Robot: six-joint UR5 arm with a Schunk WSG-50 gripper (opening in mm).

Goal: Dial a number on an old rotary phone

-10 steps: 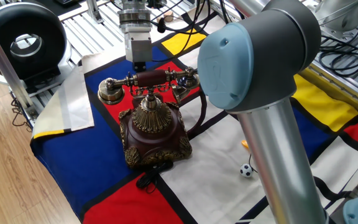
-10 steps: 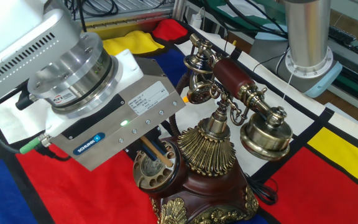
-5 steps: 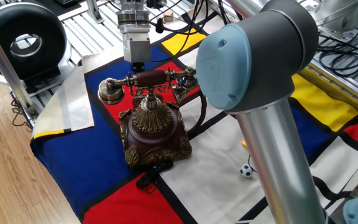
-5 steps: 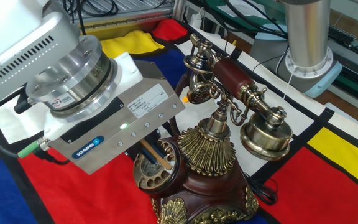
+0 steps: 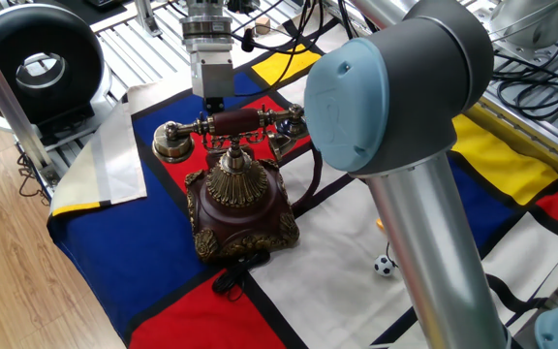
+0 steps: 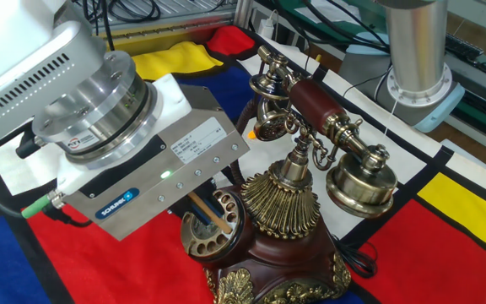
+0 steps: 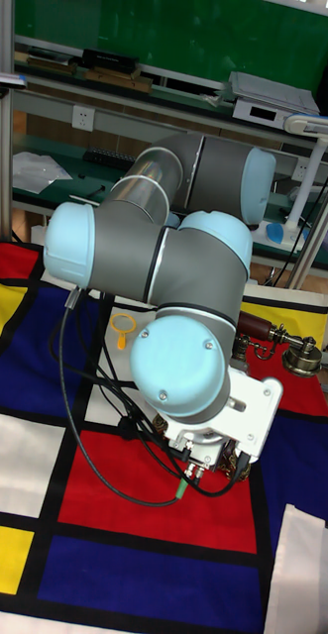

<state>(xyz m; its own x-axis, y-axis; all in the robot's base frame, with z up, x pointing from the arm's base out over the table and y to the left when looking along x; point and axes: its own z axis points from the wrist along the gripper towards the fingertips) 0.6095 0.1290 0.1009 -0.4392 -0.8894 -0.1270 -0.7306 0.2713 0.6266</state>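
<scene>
Gripper (image 6: 201, 205) clamps one wooden stick (image 6: 210, 213) into dial (image 6: 212, 225) of one rotary phone (image 5: 238, 199).

One rotary phone (image 5: 240, 194), one handset (image 5: 229, 124) — one small ball (image 5: 384, 266).

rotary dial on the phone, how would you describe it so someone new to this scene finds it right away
Find the old rotary phone standing on the red patch of the colourful cloth. On the sloped face of its maroon base, under the silver gripper, sits the rotary dial. It is the only brass-rimmed disc with a ring of finger holes, and a thin wooden stick pokes into it.
</scene>
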